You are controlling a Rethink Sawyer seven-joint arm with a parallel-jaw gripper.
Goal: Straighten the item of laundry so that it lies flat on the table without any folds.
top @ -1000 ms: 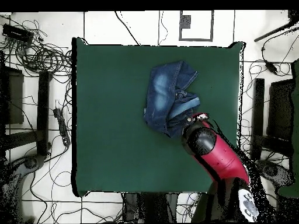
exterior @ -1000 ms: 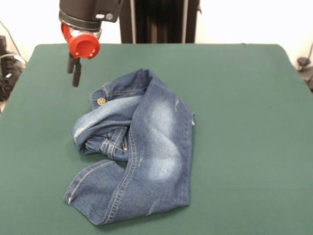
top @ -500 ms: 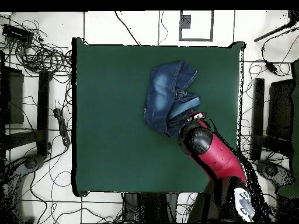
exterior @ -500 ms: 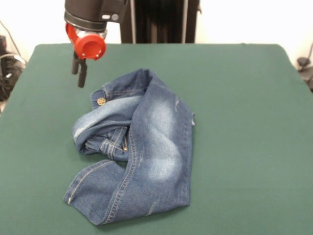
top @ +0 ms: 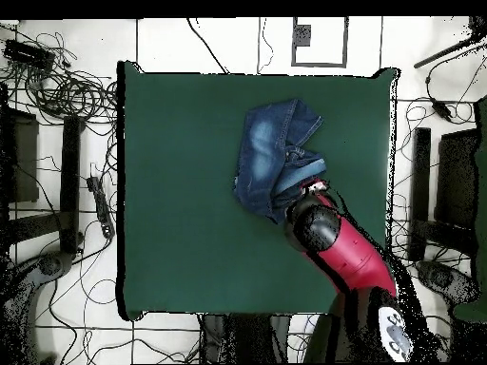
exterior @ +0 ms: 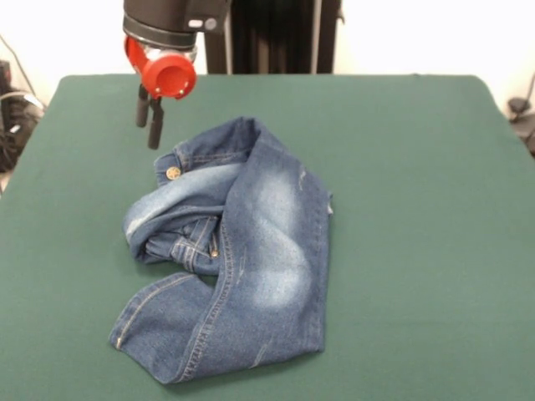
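Nearest the front-view camera, the hem end of the jeans [exterior: 230,259] lies low on the table [exterior: 418,209], close to its near edge. From there the denim runs away in a doubled-over heap: one leg with a pale faded patch lies flat on top along the right, while the left side bunches into rolled folds around the fly and pocket stitching. Further back the waistband curls up, with the brass button [exterior: 173,173] showing at its left corner. The jeans sit left of the table's middle in this view, and nothing about their folds differs from a second ago.

Beyond the button come my jaws [exterior: 149,113], two dark fingers pointing down under my red wrist collar [exterior: 167,75]. They stand a little apart and grip nothing, hanging in the air above bare green felt just up and left of the waistband corner, clear of the cloth.

What has changed is me. A second ago I hung further left, well off the waistband; half a second ago I was partway across. From above, my red and black arm [top: 344,255] has slid with it, its dark head now overlapping the nearer edge of the jeans [top: 276,152].
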